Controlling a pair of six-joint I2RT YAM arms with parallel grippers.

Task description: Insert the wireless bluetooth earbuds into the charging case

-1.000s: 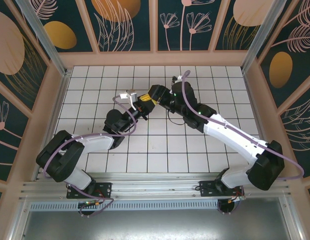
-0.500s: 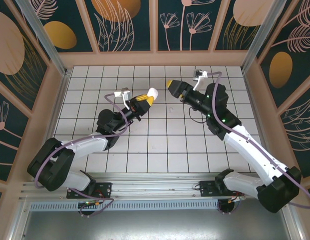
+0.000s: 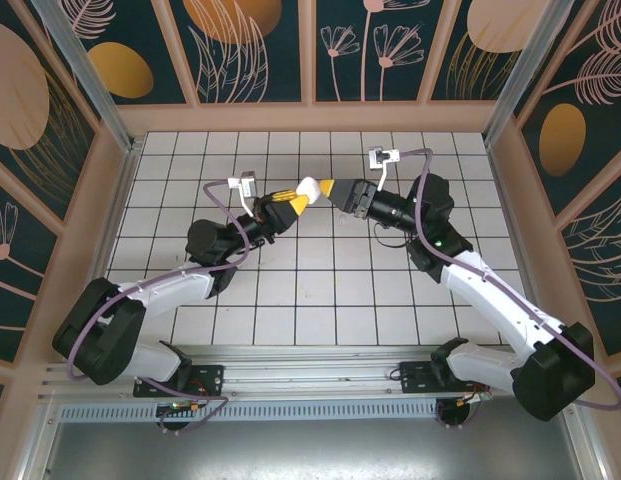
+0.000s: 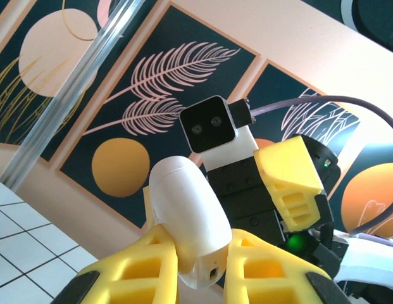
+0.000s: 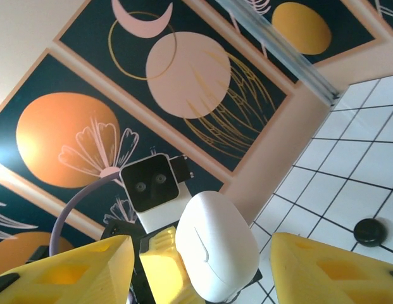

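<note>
Above tiled table | charging case aloft | floral wall panels

Your left gripper is clamped on the white case, arm reaching toward mid-surface. Your right gripper faces it nose to nose, jaws spread wide.

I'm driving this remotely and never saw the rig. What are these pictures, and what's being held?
The machine is two robot arms, left and right, each ending in a yellow two-finger gripper. The overhead picture looks down from behind their bases; the other two come from a camera on each wrist. The left gripper is shut on a rounded white case, held up off the white tiled table. The right gripper is open and faces it, jaws spread wide. A small black disc lies on the tiles.
</note>
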